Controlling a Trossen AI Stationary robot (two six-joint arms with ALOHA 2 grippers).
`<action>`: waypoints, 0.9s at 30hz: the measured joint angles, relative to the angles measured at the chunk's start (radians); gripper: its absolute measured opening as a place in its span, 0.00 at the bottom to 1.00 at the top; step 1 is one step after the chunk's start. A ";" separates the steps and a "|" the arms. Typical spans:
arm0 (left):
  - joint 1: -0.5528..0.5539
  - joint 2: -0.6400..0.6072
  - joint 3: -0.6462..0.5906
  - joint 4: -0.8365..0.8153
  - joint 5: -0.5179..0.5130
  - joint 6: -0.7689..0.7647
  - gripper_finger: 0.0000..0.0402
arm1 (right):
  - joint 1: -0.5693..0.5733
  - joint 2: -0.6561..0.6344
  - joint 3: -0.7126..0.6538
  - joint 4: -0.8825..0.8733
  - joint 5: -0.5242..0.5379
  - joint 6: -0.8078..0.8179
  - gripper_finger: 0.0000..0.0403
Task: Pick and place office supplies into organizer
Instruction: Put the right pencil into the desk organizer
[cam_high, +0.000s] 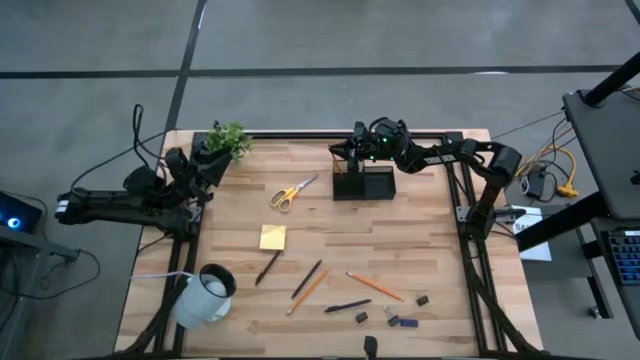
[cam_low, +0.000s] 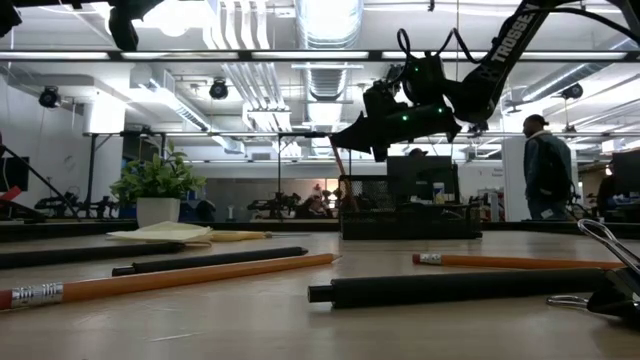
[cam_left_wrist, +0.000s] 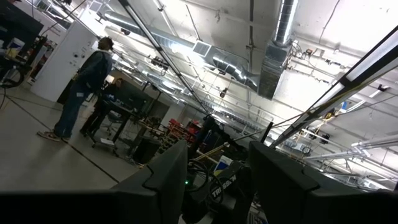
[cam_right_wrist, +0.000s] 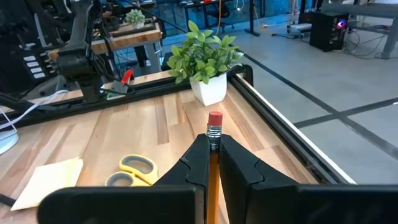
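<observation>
Right claw (cam_right_wrist: 213, 163): closed on a pencil (cam_right_wrist: 214, 155), fingers pinched on the shaft just below the metal band and red eraser tip, which sticks out past them.
Right claw, place: held in the air at the far side of the table (cam_high: 330, 240), over the organizer (cam_high: 364, 183); in the low view the pencil slants down from the claw toward the organizer.
Left claw (cam_left_wrist: 214, 171): fingers apart, nothing between them; aimed up into the room, where a person (cam_left_wrist: 81, 87) stands.
Left arm, place: at the table's left edge, beside the plant (cam_high: 228, 140).
Organizer: black box, far middle of the table, upright; what is in it I cannot tell.
Scissors (cam_high: 292, 192): yellow handles, flat on the wood, left of the organizer and apart from it.
Sticky pad (cam_high: 272, 237): yellow square, mid table, nearer than the scissors.
Loose pens and pencils: a dark pen (cam_high: 268, 267) just nearer than the pad; a dark pen and orange pencil (cam_high: 306, 291) lying close together; another orange pencil (cam_high: 375, 286) to their right; a further dark pen (cam_high: 347, 306) between them, nearer the front.
Small dark bits (cam_high: 400, 320): scattered at the near right of the table.
Mug (cam_high: 205, 295): white, on its side at the near left corner.
</observation>
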 joint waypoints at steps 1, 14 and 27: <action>0.000 0.000 0.000 0.000 0.000 0.000 0.39 | 0.000 0.000 0.000 0.000 0.000 0.000 0.03; 0.000 0.000 0.000 0.000 0.000 0.000 0.39 | 0.000 0.000 0.000 0.000 0.004 0.000 0.04; 0.000 0.000 0.000 0.000 0.000 0.000 0.39 | 0.000 0.000 0.000 0.000 0.007 0.000 0.20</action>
